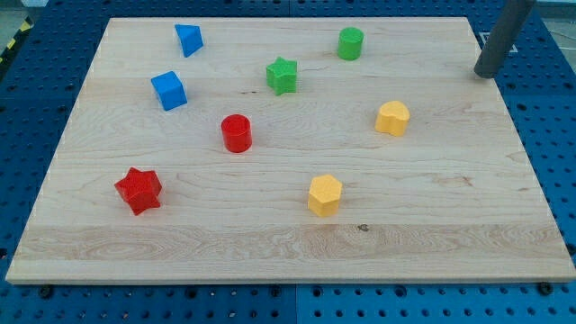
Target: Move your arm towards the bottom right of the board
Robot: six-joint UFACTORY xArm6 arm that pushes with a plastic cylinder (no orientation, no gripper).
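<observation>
Wooden board (270, 234), eight coloured blocks scattered; my tip (487, 72) at view's top right edge; no jaws.

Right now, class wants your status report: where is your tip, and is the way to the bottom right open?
My tip at the view's top right, just off the board edge. Nearest block: yellow one, apart. No block along the right edge.

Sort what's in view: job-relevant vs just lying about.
In the job:
my tip, at the view's top right, just off the board's right edge, away from all blocks
board, target is its bottom right

Lying about:
blue triangular block
blue cube
green star
green cylinder
red cylinder
red star
two yellow blocks
</observation>
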